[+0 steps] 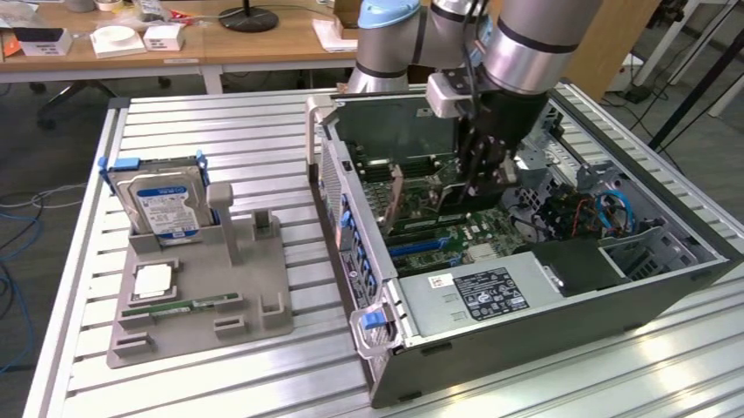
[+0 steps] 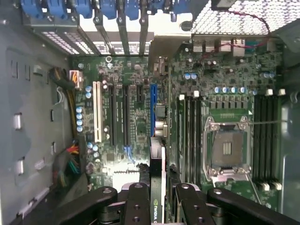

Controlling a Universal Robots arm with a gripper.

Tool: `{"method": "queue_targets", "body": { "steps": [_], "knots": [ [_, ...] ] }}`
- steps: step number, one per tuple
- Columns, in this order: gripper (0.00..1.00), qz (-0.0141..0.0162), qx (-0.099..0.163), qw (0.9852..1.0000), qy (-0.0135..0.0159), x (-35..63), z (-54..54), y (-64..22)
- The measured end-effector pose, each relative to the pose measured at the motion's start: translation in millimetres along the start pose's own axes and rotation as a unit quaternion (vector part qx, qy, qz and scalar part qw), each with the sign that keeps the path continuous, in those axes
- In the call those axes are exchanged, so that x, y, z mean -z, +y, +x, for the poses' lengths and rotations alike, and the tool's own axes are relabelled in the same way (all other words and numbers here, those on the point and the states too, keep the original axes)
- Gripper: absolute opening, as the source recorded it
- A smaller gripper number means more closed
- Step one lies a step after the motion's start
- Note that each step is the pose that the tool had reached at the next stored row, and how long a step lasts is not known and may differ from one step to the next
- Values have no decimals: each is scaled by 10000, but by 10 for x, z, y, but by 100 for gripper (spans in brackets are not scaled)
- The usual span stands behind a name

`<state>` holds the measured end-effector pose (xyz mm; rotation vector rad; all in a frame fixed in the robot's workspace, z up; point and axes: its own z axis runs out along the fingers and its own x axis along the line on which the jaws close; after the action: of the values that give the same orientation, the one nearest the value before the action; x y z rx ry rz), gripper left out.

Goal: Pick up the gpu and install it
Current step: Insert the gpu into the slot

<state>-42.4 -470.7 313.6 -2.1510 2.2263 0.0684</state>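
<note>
The gripper is clamped on the gpu, with one black finger on each flat face of the card; the card stands on edge between them and projects toward the motherboard. In the exterior view the arm reaches down into the open computer case, which lies on its side on the bench, and the gripper hangs over the middle of the board. The pick-up step is complete, judging by the grip and by the grey parts holder on the exterior view's left, which carries the hard drive and the memory stick but no graphics card. The step in hand is insertion: the leading edge of the card appears roughly in line with the blue expansion slot, which runs toward the rear bracket openings of the case. Whether the edge connector has entered the slot cannot be told. The next move calls for keeping the card square to the slot along its whole length, lining the end bracket up with a rear opening, and pressing straight toward the board without side load. The black expansion slots and the memory slots lie close on either side, so lateral error is the main risk.
</note>
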Motion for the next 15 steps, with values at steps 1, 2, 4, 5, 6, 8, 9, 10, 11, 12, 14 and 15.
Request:
{"method": "queue_targets", "body": {
  "steps": [1, 2, 4, 5, 6, 8, 9, 10, 11, 12, 14, 15],
  "knots": [
    [26, 0, 0, 10000, 0, -19, 2, 23],
    [26, 0, 0, 10000, 0, -37, 4, 43],
    [26, 0, 0, 10000, 0, -72, 7, 74],
    [26, 0, 0, 10000, 1, -90, 9, 83],
    [26, -1, 0, 10000, 1, -108, 10, 92],
    [26, 0, 0, 10000, 0, -146, 13, 104],
    [26, 0, 0, 10000, 0, -164, 14, 107],
    [26, 0, 0, 10000, 0, -182, 15, 110],
    [26, 0, 0, 10000, 0, -199, 17, 114],
    [26, 0, 0, 10000, 0, -217, 18, 119],
    [26, 0, 0, 10000, 0, -255, 21, 130],
    [26, 0, 0, 10000, 1, -272, 22, 140]
  ]
}}
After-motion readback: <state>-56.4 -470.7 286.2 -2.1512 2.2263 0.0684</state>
